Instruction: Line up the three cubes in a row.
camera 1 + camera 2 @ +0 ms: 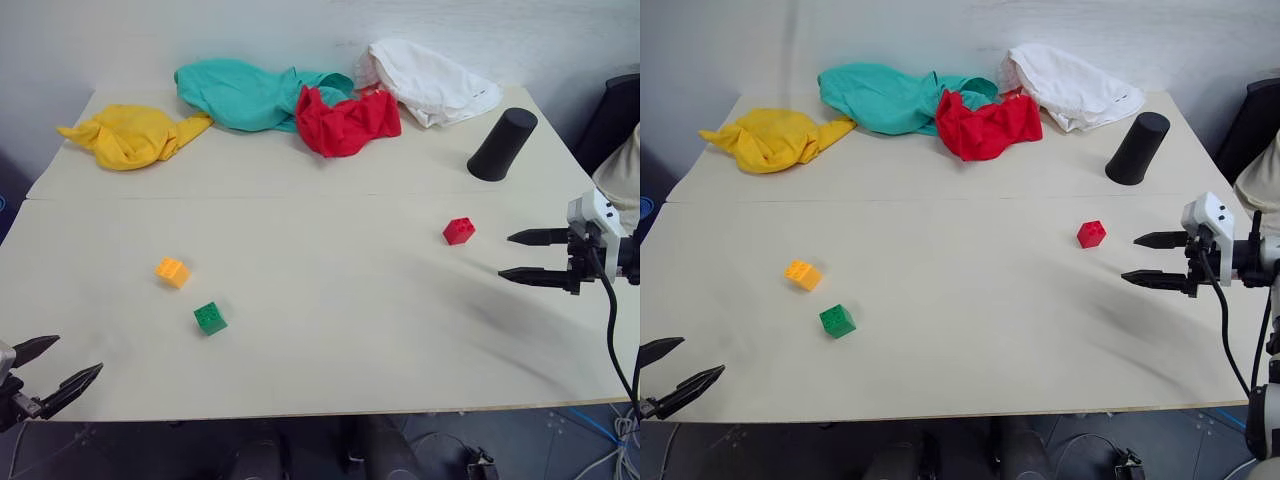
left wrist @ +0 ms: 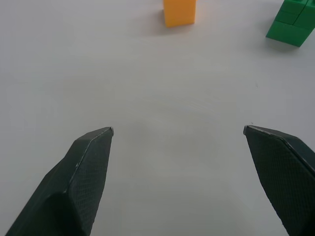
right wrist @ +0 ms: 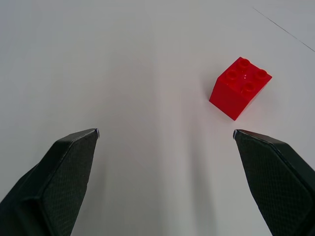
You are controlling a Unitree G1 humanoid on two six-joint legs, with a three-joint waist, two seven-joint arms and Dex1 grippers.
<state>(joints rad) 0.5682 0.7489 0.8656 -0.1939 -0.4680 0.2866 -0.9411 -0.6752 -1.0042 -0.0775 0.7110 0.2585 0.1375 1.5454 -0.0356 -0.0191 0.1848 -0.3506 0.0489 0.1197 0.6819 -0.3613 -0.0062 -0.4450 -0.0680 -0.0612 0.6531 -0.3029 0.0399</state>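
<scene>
Three small studded cubes lie apart on the pale table (image 1: 330, 330). The red cube (image 1: 459, 231) is right of centre, the orange-yellow cube (image 1: 172, 271) left of centre, and the green cube (image 1: 210, 318) just in front of and to the right of the orange-yellow one. My right gripper (image 1: 520, 256) hovers open a short way right of the red cube (image 3: 240, 87), pointing toward it with nothing between its fingers. At the table's front left corner my left gripper (image 1: 60, 362) stands open and empty, facing the orange-yellow cube (image 2: 179, 12) and green cube (image 2: 292, 22) from a distance.
A black cylinder (image 1: 502, 145) leans at the back right, behind the red cube. Along the far edge lie a yellow cloth (image 1: 130, 135), a teal cloth (image 1: 245, 93), a red cloth (image 1: 345, 122) and a white cloth (image 1: 428, 80). A seam (image 1: 250, 197) crosses the table.
</scene>
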